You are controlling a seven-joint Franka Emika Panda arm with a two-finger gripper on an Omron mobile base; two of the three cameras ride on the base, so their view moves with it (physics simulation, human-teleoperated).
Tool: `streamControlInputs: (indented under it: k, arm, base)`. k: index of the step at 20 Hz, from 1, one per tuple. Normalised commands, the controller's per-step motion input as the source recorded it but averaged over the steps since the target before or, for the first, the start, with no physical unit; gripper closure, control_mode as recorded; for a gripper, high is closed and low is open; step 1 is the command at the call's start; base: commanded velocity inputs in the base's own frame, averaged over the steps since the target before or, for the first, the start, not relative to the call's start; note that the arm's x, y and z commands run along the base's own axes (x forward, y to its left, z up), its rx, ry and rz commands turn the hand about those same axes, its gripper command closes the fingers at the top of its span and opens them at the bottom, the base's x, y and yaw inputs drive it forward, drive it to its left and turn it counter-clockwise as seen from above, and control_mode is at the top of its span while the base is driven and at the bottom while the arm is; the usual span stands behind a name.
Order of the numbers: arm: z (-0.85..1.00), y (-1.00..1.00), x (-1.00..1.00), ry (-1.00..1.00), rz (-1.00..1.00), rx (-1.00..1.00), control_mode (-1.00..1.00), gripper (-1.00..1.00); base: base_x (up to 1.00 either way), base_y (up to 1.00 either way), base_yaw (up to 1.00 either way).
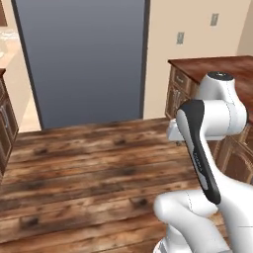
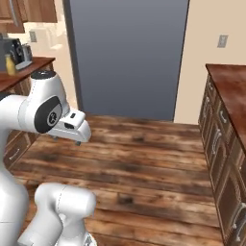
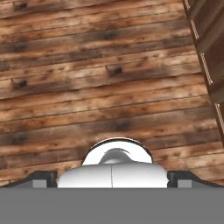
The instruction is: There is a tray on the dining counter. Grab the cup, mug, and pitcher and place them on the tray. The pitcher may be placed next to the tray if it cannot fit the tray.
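My gripper (image 3: 112,183) hangs over the bare plank floor, pointing down. Its two dark fingertips (image 3: 43,179) stand far apart with nothing between them, so it is open. In the right base view the hand (image 2: 76,126) sits at the end of the folded arm, left of the middle. A mustard-yellow bottle (image 2: 8,64) stands on the wood counter (image 2: 33,65) at the far left, next to the grey coffee machine (image 2: 14,52). The tray, the cup, the mug and the pitcher are out of view. A reddish-brown countertop (image 2: 230,89) over drawers runs along the right; I cannot tell whether it is the dining counter.
A tall grey door panel (image 2: 127,57) fills the back wall ahead. Wood cabinets (image 1: 7,123) stand at the left edge, and drawer fronts (image 2: 216,139) line the right. Wide plank floor (image 2: 144,158) lies between them.
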Motion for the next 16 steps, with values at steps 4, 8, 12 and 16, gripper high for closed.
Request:
streamControlInputs:
  k: [4,8,12,16]
  arm:
    - [0.00,0.00,0.00,0.00,0.00,0.00,1.00,-1.00]
    - [0.00,0.00,0.00,0.00,0.00,0.00,1.00,-1.00]
    - [0.00,0.00,0.00,0.00,0.00,0.00,1.00,-1.00]
    - [0.00,0.00,0.00,0.00,0.00,0.00,1.00,-1.00]
  base:
    - [1.00,0.00,0.10]
    - [1.00,0.00,0.14]
    - [1.00,0.00,0.16]
    - [1.00,0.00,0.17]
